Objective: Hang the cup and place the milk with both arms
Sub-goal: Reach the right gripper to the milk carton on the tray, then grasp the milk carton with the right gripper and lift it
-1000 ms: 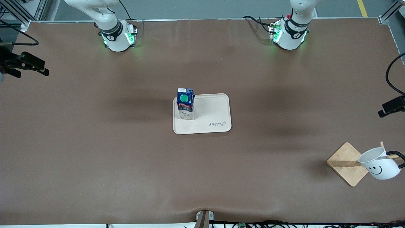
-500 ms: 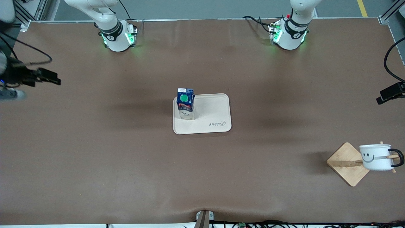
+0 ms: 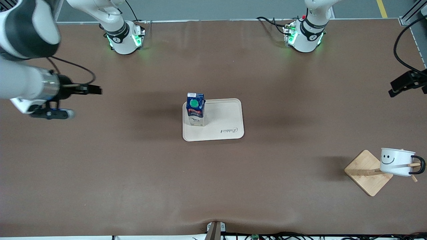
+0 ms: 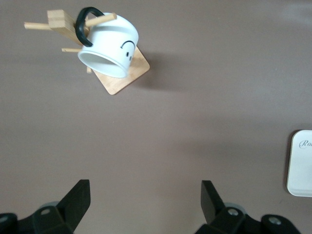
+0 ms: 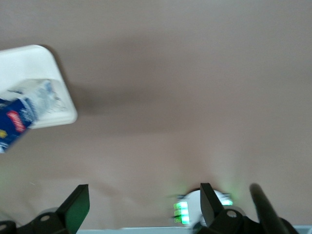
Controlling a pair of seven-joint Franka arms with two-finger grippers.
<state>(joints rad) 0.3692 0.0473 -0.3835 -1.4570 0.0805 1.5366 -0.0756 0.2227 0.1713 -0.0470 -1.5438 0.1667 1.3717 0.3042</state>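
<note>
swung inward over the table (image 3: 133, 173) since a second ago: right gripper (image 3: 90, 89), fingers wide, empty. left gripper (image 3: 398, 87) likewise wide, above the table's edge. milk (image 3: 195, 109) upright on cream tray (image 3: 230, 116). cup (image 3: 395, 161) hung on wooden rack (image 3: 367, 171), still swinging.

Place: a robotics lab or test cell, not a home.
Counter (image 3: 133, 173): one wide brown mat covers it edge to edge, lying flat.
Arms: two white jointed arms' bases (image 3: 125, 38) with green lights, bolted on the counter's edge farther from the camera than the tray (image 3: 230, 116).
Wiring: loose black cables (image 3: 270, 21) beside the bases, more along the counter's near edge.
Surroundings: grey floor, a yellow floor line (image 3: 382, 8), aluminium frame posts (image 3: 408, 15) at the counter's corners.
</note>
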